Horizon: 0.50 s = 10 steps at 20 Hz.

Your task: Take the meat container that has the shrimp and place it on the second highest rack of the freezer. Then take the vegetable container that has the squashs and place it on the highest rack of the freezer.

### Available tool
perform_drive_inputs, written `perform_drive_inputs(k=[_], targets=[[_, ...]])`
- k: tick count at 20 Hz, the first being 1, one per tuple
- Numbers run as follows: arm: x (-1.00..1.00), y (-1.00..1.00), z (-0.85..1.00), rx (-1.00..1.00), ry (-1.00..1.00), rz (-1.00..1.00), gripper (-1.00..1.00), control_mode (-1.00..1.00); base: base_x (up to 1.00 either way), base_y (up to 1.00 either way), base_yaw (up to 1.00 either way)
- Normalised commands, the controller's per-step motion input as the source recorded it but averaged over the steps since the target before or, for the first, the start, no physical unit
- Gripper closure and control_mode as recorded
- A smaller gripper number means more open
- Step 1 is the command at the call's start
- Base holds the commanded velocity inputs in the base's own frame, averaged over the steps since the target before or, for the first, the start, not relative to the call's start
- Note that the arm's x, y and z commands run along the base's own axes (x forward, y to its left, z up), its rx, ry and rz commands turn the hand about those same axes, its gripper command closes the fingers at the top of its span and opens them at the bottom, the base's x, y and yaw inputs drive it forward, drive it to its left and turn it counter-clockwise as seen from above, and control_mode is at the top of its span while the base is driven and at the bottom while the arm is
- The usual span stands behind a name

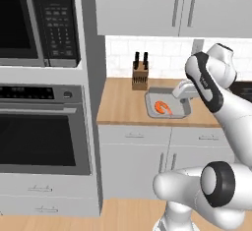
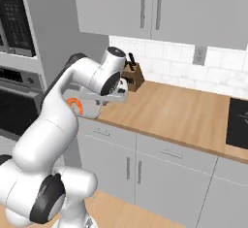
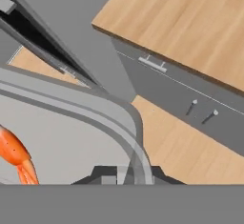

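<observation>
Item: gripper [image 3: 127, 176], fingers closed on the rim of the meat container [image 1: 151, 99], a light-grey tray held over the floor in front of the counter, the floor visible beneath its corner in the hand view. Contents: one orange-red shrimp [image 1: 163, 107], lying inside the tray. Beneath: wooden floor. Beyond: wooden counter [image 2: 179, 113] over grey cabinet drawers [image 1: 134, 135]. Far, against the tiled wall: knife block [image 1: 140, 75]. Left of the counter: built-in oven [image 1: 42, 127], microwave [image 1: 39, 21] above it.
</observation>
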Motion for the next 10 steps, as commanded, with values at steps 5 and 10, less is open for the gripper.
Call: perform_drive_inputs(k=[5,10], targets=[[0.0,0.0,0.0,0.0,0.0,0.0,1.0,1.0,-0.04,0.02,0.77],[0.0,0.0,0.0,0.0,0.0,0.0,1.0,1.0,-0.01,0.0,0.95]])
